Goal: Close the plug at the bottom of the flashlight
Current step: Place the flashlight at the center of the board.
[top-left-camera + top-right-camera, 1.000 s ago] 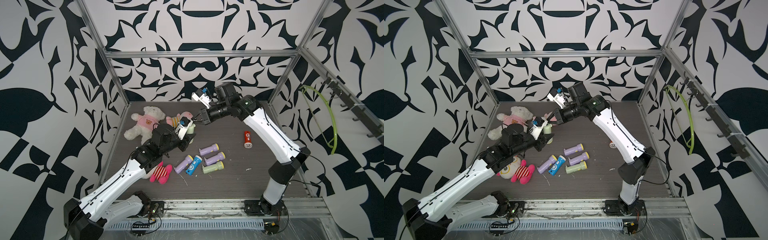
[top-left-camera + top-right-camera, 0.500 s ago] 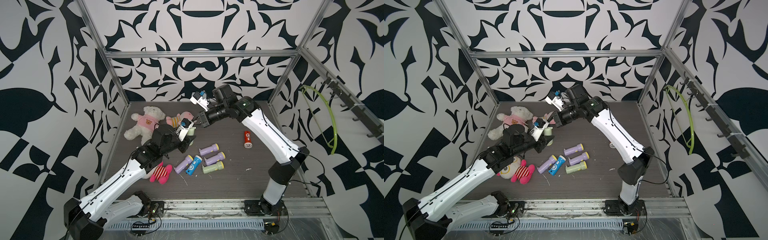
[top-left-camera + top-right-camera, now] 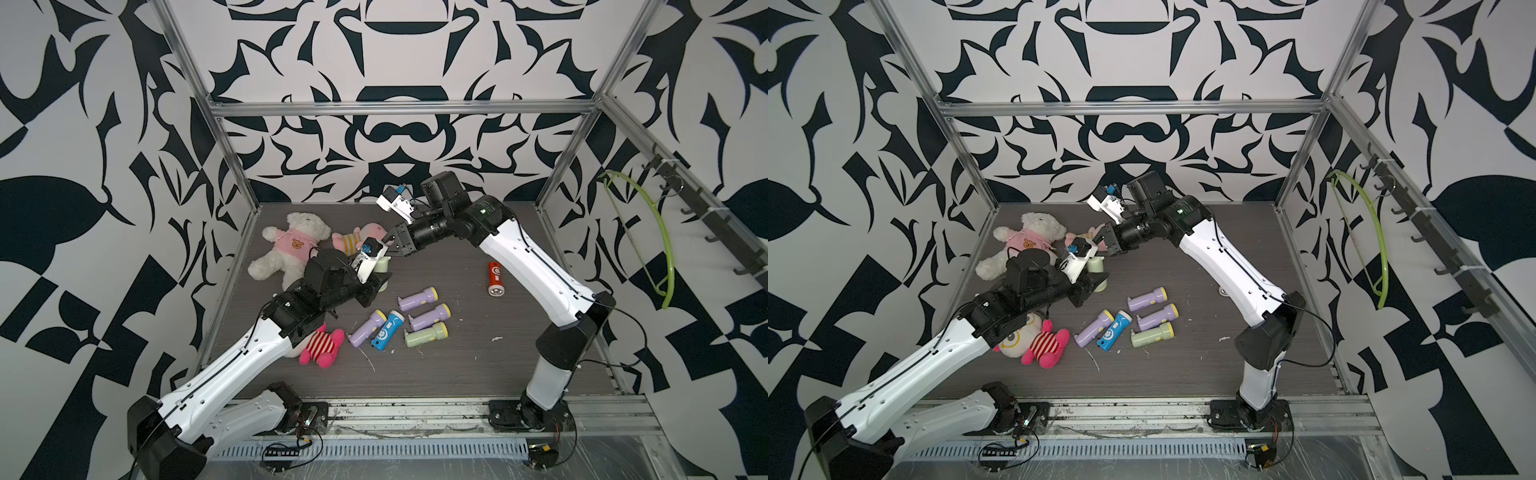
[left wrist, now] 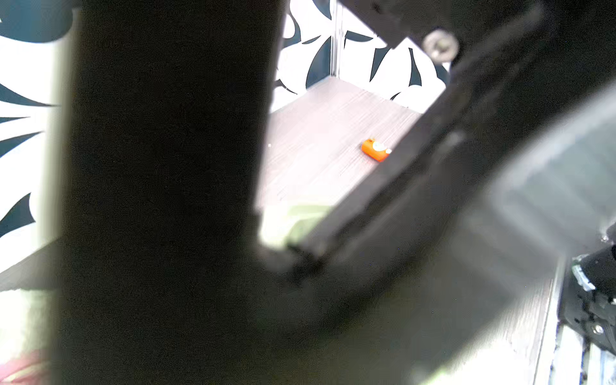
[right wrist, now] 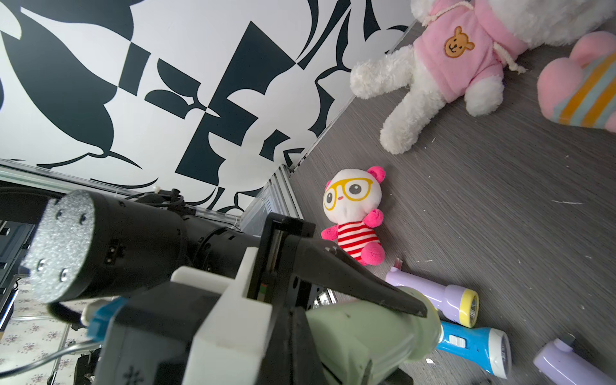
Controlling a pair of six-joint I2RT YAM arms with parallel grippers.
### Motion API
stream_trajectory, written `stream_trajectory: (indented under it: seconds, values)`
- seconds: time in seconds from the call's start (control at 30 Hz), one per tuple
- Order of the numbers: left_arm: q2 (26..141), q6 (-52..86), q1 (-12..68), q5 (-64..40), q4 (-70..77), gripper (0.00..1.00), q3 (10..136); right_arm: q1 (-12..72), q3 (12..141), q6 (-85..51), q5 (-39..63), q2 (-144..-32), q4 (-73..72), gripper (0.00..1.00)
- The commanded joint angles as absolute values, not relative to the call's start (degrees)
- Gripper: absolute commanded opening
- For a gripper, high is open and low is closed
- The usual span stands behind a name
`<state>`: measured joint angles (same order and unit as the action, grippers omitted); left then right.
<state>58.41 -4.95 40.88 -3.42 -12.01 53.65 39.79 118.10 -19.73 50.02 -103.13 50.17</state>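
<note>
Your left gripper [image 3: 376,284] pinches the pale green flashlight [image 3: 381,266] between its jaws, off the table [image 3: 457,374] behind the loose flashlights [image 3: 419,318]. Just beyond, your right gripper [image 3: 390,243], jaws pressed together, hangs close by its upper end. You're likely at the pressing step, and next calls for a short, square push on the plug. The right wrist view shows the grip plainly — the left wrist view is mostly blocked.

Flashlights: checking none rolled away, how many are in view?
7. One green flashlight in the left gripper. Clustered together: three purple flashlights, a blue flashlight, a second green flashlight. A red flashlight lies apart on the right. Others may be hidden.
</note>
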Motion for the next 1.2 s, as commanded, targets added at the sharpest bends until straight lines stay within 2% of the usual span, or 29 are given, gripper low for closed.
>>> stream_trajectory:
  seconds: [0.0, 0.13, 0.3, 0.4, 0.57, 0.73, 0.9, 1.03, 1.17]
  values:
    - [58.2, -5.1, 41.0, -4.6, -9.6, 0.00, 54.6, 40.3, 123.8, -20.9, 53.7, -103.6, 48.0, 0.00]
    - [58.2, -4.8, 41.0, -5.3, -9.7, 0.00, 54.7, 37.1, 128.0, -21.5, 51.5, -105.1, 47.6, 0.12]
    - [58.2, -4.5, 41.0, -6.3, -9.7, 0.00, 54.8, 27.2, 125.3, -27.7, 49.4, -104.1, 42.7, 0.16]
    - [58.5, -3.9, 41.0, -6.8, -9.9, 0.00, 55.3, 23.1, 120.1, -26.2, 44.8, -100.7, 40.7, 0.19]
    - [59.8, 0.5, 40.9, -8.4, -9.5, 0.00, 57.4, 23.0, 107.0, -17.5, 32.0, -91.5, 39.6, 0.35]
    - [63.3, 7.6, 40.9, -14.4, -10.1, 0.00, 62.5, 23.5, 85.1, -16.2, 24.7, -77.2, 28.5, 0.49]
    - [67.1, 14.8, 40.8, -21.8, -6.0, 0.00, 66.0, 31.5, 73.1, -15.1, 16.0, -67.1, 22.3, 0.52]
    - [70.9, 19.6, 40.8, -24.9, -4.0, 0.00, 68.9, 41.1, 71.6, -13.7, 4.7, -63.9, 23.6, 0.53]
    - [74.8, 24.0, 40.8, -27.4, -1.7, 0.00, 70.1, 47.8, 71.2, -13.0, -1.4, -63.2, 23.6, 0.57]
